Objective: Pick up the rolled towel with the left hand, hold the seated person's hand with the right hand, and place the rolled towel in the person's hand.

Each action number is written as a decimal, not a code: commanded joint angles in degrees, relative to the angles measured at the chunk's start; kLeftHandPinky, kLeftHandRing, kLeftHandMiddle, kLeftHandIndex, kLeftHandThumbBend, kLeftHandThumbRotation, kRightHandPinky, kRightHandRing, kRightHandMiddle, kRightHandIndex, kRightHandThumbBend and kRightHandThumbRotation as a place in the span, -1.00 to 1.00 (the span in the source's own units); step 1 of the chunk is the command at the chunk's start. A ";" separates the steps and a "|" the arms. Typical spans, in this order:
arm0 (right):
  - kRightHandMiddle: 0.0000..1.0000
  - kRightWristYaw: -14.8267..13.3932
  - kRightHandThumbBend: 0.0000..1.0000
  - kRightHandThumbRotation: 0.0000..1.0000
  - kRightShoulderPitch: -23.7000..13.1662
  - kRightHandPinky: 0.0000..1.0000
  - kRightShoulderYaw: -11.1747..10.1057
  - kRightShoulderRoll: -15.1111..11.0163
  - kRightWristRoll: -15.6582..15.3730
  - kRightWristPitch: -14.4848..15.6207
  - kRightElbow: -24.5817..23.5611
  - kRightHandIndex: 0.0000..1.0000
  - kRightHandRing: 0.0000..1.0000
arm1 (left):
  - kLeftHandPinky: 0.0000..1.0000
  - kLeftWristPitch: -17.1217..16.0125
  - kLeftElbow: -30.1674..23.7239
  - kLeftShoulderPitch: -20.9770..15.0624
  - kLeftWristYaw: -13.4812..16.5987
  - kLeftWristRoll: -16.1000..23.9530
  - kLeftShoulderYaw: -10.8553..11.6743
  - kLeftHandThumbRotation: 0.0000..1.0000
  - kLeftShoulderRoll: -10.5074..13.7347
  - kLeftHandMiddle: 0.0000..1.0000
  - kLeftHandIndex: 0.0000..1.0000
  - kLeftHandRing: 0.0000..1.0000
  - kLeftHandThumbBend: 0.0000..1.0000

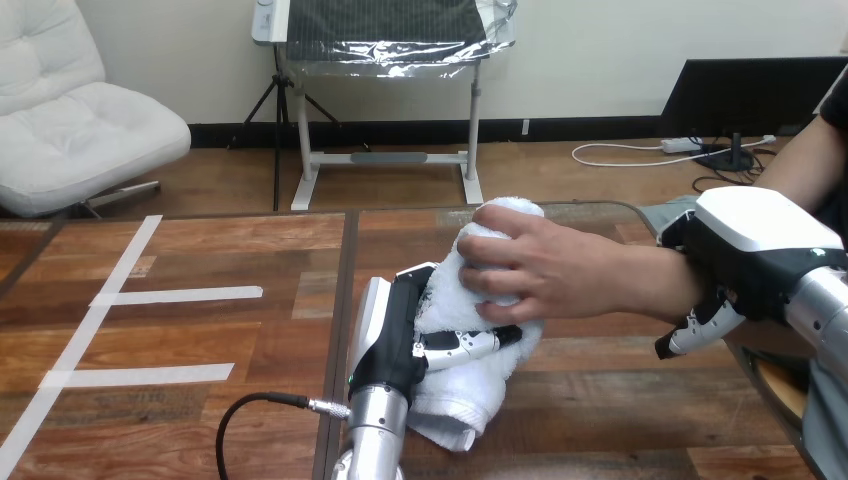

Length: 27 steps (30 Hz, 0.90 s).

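From the head view, my left hand (400,340) rises from the bottom edge near the middle of the tabletop (200,260) and has the rolled towel (450,400). My fingers (465,345) are curled across its lower half, so the roll stands tilted up toward the person.

The person's hand (545,265) comes in from the right and lies over the towel's upper end. Its fingers are bent round that end, just above mine, so both of us are on the towel.

My right hand (755,245) sits on top of the person's wrist (660,285). Its fingers (700,330) hook down and under the far side. I take that as a steadying hold, though the thumb is hidden and I can't be sure how firm it is. Bracing the wrist keeps their palm where the towel can meet it.

I judge the handover nearly done. What's left is for my left fingers to let go once their grasp carries the weight.
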 commanded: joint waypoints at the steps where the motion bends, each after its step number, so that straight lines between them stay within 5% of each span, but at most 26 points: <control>1: 0.43 -0.18 0.68 -1.00 -3.43 0.16 -0.95 -0.69 -0.08 -1.57 -3.26 0.45 0.32 | 0.14 -0.06 -1.79 -5.38 -4.25 2.29 -2.92 -0.53 0.44 0.27 0.40 0.23 0.27; 11: 0.66 -0.08 0.70 -1.00 -3.23 0.45 -1.18 -1.05 0.28 -3.61 -2.69 0.63 0.60 | 0.80 1.18 -2.84 -5.68 -9.67 3.33 -4.46 0.05 2.19 0.89 0.94 0.88 0.71; 17: 0.78 0.06 0.72 -1.00 -3.15 0.59 -1.32 -0.89 0.14 -4.01 -2.45 0.70 0.75 | 0.96 2.65 -3.61 -5.70 -11.29 3.99 -5.29 0.21 2.86 0.98 0.99 0.98 0.93; 27: 0.87 0.07 0.73 -1.00 -2.90 0.71 -1.28 -0.92 -0.56 -4.15 -2.78 0.76 0.87 | 1.00 4.04 -4.82 -5.18 -11.74 4.87 -5.94 0.37 3.30 1.00 1.00 1.00 1.00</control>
